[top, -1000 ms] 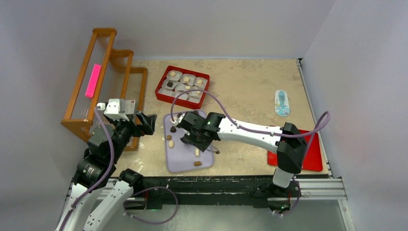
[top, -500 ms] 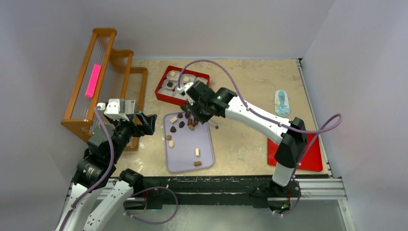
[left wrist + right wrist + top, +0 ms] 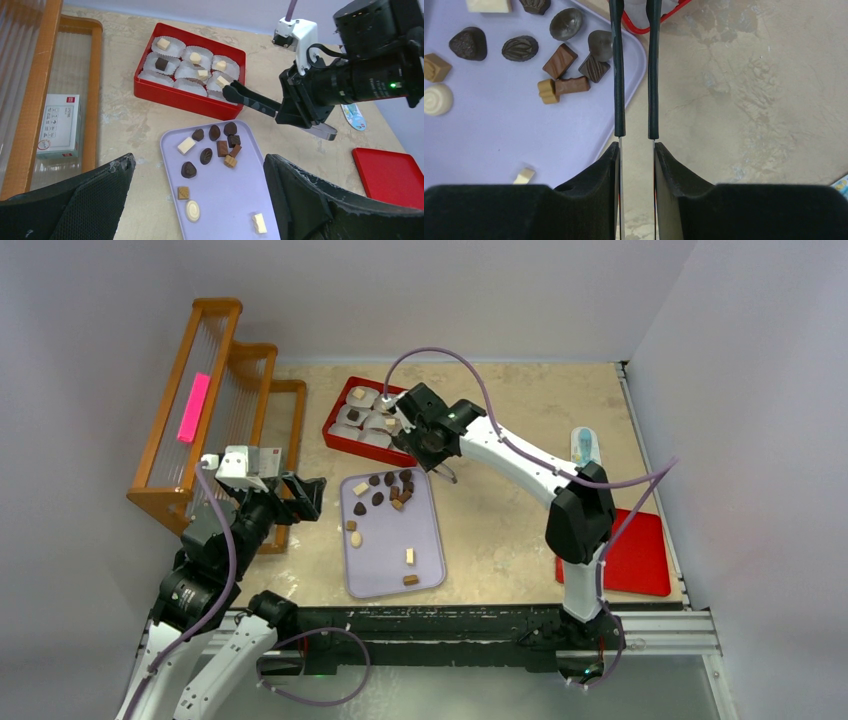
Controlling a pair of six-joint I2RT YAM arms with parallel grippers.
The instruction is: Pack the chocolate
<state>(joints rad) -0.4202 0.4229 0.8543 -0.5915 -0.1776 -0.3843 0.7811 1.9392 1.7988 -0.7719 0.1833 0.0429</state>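
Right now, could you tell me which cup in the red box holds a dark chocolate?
The left cup of the middle row; its piece is dark brown, the other visible pieces there are pale.

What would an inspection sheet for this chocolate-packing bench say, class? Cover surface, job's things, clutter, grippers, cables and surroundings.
Surface: beige table, no spills seen.
Job's things: chocolate loose on the lavender tray; more pieces in paper cups inside the red box.
Clutter: red lid, blue-white item, wooden rack with pink strip.
Grippers: left gripper open, empty; right gripper shut on black tongs, tips over the box.
Cables: purple cables loop off both arms.
Surroundings: pale walls; nothing else seen.
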